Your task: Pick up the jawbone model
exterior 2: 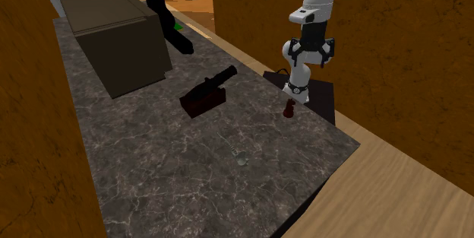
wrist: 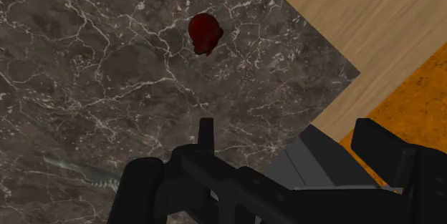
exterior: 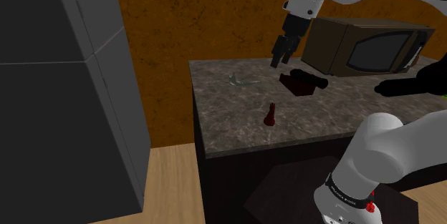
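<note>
The gripper (exterior: 279, 62) is wide open and empty; it should lower onto the pale jawbone model (exterior: 243, 81), near the shoulder view's centre, fingers astride it

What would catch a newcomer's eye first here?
The black gripper hangs open above the marbled counter, near a dark brown box at the shoulder view's right. On the counter sit a pale jawbone model and, nearer the front edge, a small dark red figure.

The jawbone model (wrist: 75, 171) has one end hidden behind a finger (wrist: 143, 190) of the gripper (wrist: 258, 147), its form too small to read in the second exterior view; a black object (exterior: 414, 83) is cut off by the shoulder view's right edge.
</note>
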`<state>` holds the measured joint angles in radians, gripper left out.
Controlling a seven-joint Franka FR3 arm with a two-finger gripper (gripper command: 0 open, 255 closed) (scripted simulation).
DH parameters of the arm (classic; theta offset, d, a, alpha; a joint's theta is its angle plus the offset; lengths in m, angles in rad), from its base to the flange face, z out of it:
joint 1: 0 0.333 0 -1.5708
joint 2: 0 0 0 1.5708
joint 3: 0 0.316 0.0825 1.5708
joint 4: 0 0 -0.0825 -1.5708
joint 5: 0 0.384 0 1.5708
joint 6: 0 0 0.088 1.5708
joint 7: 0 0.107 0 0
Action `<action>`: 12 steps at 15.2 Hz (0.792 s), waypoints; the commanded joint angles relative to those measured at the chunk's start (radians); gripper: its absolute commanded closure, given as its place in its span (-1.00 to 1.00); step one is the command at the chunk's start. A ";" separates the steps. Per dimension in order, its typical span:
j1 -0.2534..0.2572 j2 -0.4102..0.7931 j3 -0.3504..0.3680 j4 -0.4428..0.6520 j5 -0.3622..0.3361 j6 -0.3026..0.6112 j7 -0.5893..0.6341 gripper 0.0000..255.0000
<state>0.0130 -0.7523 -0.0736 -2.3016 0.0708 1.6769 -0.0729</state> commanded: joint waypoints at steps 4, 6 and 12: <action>0.010 0.079 -0.057 0.011 -0.041 0.038 -0.123 -1.00; 0.018 0.139 -0.093 0.027 -0.064 0.064 -0.204 -1.00; 0.042 0.343 -0.190 0.109 -0.111 0.139 -0.442 -1.00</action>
<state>0.0530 -0.4435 -0.2441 -2.2023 -0.0315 1.7987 -0.4666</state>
